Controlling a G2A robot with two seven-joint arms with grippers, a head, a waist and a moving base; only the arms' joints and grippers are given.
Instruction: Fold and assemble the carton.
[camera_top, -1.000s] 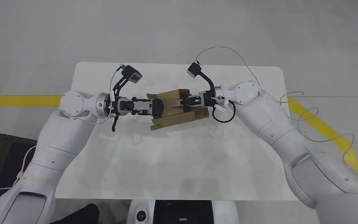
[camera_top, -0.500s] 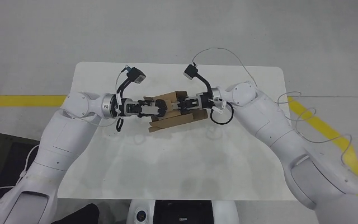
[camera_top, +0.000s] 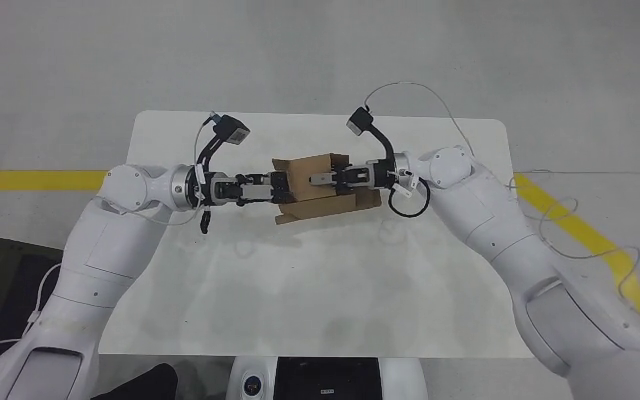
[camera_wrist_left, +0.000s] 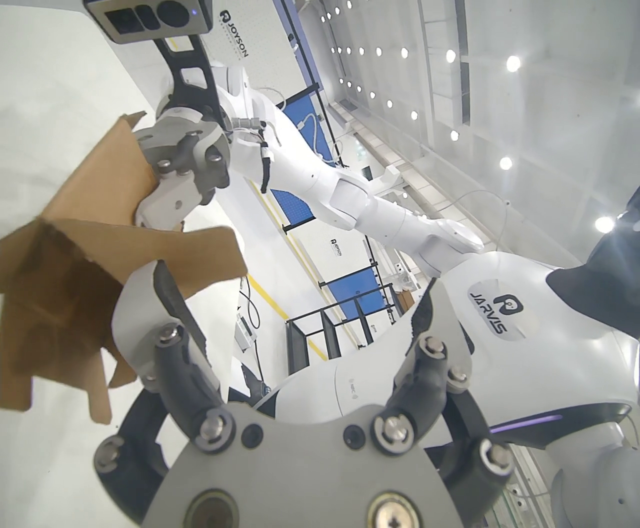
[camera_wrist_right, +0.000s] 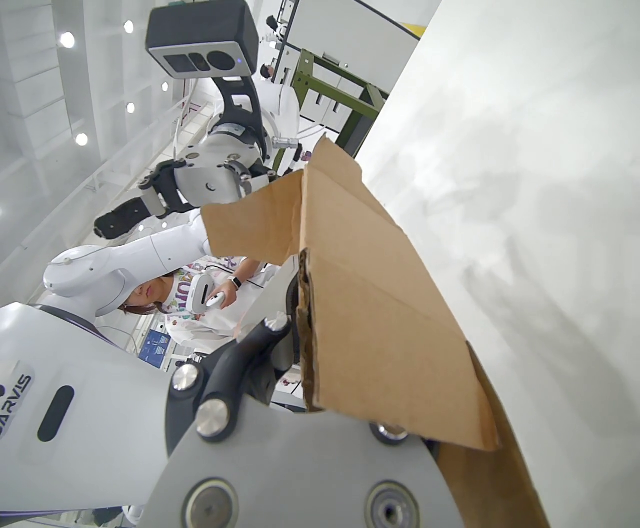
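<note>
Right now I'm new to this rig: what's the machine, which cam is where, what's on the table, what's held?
It is a white robot with two arms, working at a white table. The top view looks down from a camera above the arms. The other two pictures come from a camera on each wrist, looking out past that arm's hand. Between the hands is a brown cardboard carton, partly opened with loose flaps. I cannot tell whether it rests on the table. The arms meet it from opposite ends. The left hand is open, with one finger against a flap. The right hand is at the carton's other side, and it grips the cardboard.
</note>
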